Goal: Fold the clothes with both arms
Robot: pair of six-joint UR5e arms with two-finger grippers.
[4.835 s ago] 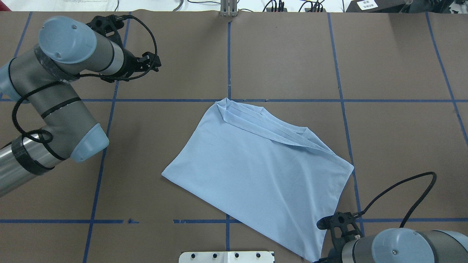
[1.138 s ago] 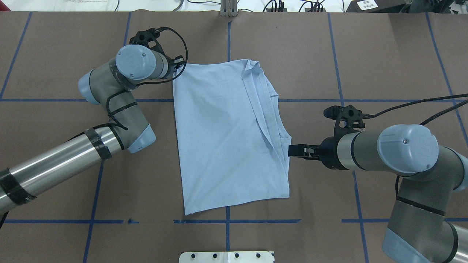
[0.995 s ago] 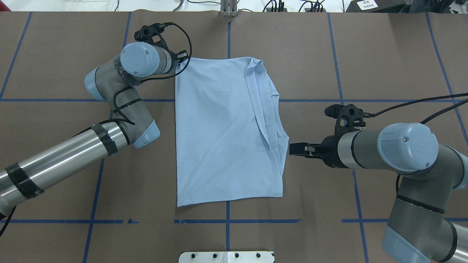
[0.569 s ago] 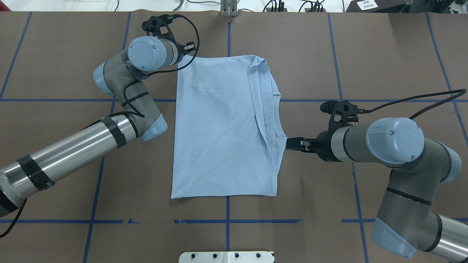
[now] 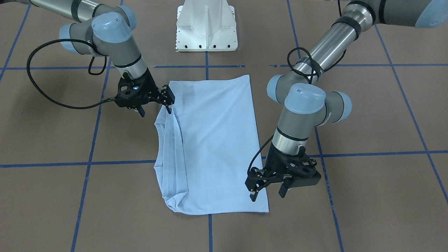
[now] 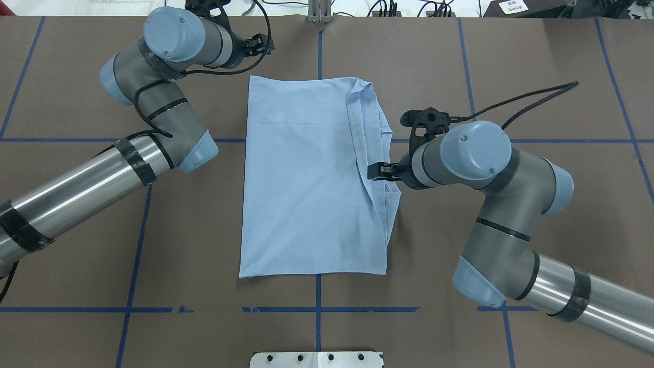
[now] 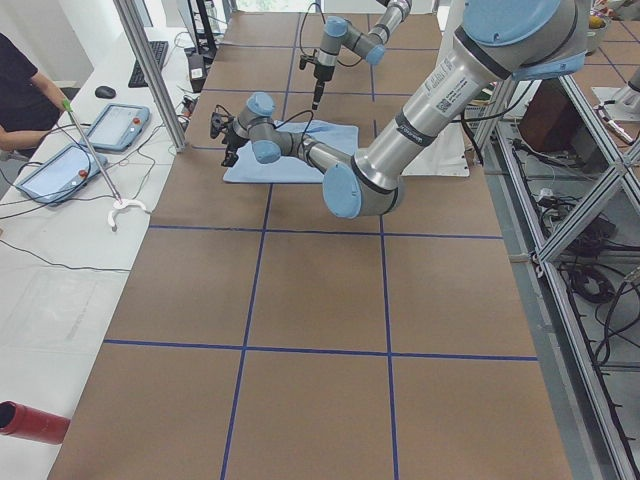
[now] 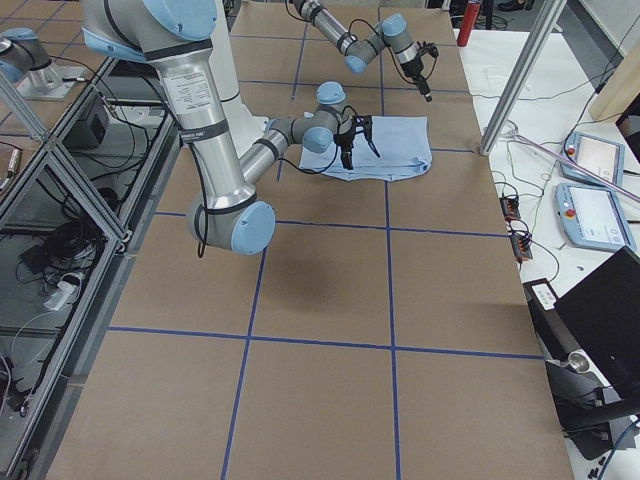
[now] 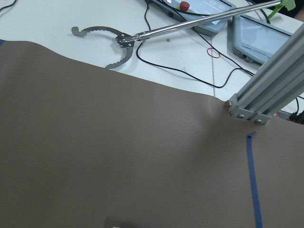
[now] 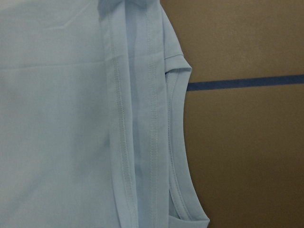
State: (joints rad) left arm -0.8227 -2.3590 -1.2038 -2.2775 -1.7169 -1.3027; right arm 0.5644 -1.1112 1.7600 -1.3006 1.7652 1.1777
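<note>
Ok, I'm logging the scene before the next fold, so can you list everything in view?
T-shirt: 1, light blue, partly folded, table centre.
table: 1, brown, blue tape grid.
pedestal base: 1, white, table's robot side.
tablets: 2, grey, white side bench.
grabber tool: 1, metal, same bench.
red cylinder: 1, bench end.
person: 1, dark top, at bench.
left arm: 1, silver-grey, jaws open near shirt's far corner.
right arm: 1, silver-grey, jaws open at shirt's folded edge.

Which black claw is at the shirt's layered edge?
The right black two-finger gripper, at the light blue T-shirt's layered edge; the left gripper is by a plain corner.
</note>
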